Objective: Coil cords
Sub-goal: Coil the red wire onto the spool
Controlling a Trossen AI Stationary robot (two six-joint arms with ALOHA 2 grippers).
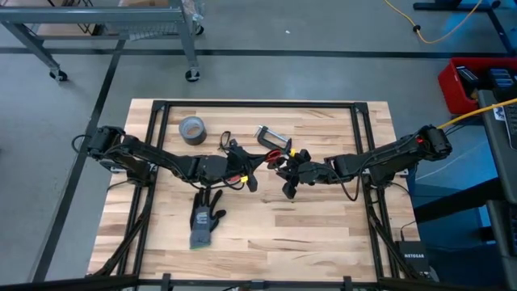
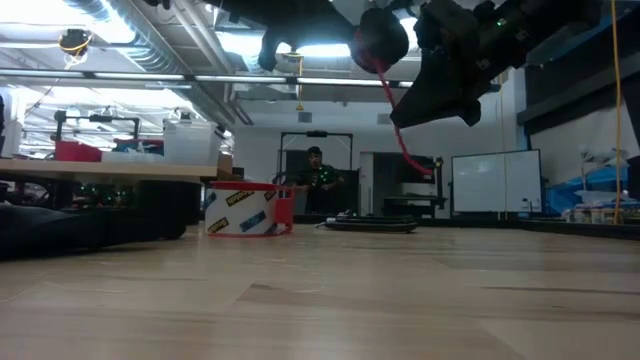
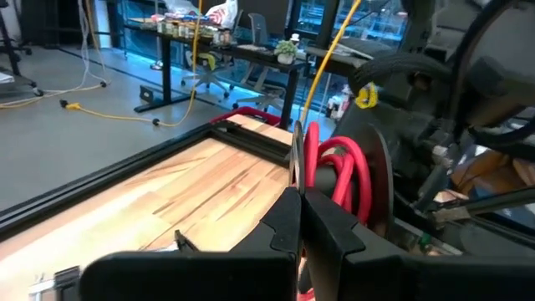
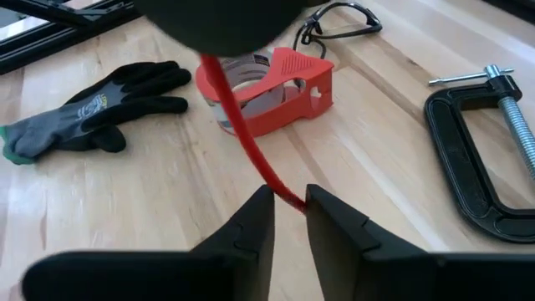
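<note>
The red cord point(image 3: 336, 165) is wound into a small coil held above the table's middle, and one strand point(image 2: 402, 135) hangs down from it. My left gripper point(image 3: 299, 203) reaches in level from the left and is shut at the coil. My right gripper point(image 4: 289, 201) comes from the right, slanting down. It is open, with the red strand point(image 4: 251, 150) running through the narrow gap between its fingers. The black looped cord point(image 4: 341, 20) lies flat on the wood toward the far side. My left gripper is shut at the red coil's near loops point(image 3: 311, 171), coming level from the table's left. Its own fingertips hide the exact spot. The coil is lifted clear of the table, with a strand hanging below it. My right gripper has the strand point(image 4: 284, 194) in its gap; whether a finger touches it, I cannot tell.
A red tape dispenser point(image 4: 276, 84) and a grey-black glove point(image 4: 92, 109) lie below the grippers. A black C-clamp point(image 4: 481, 142) lies at the far middle, and a grey duct-tape roll point(image 1: 192, 129) sits at the far left. A dark frame point(image 1: 258, 105) borders the table.
</note>
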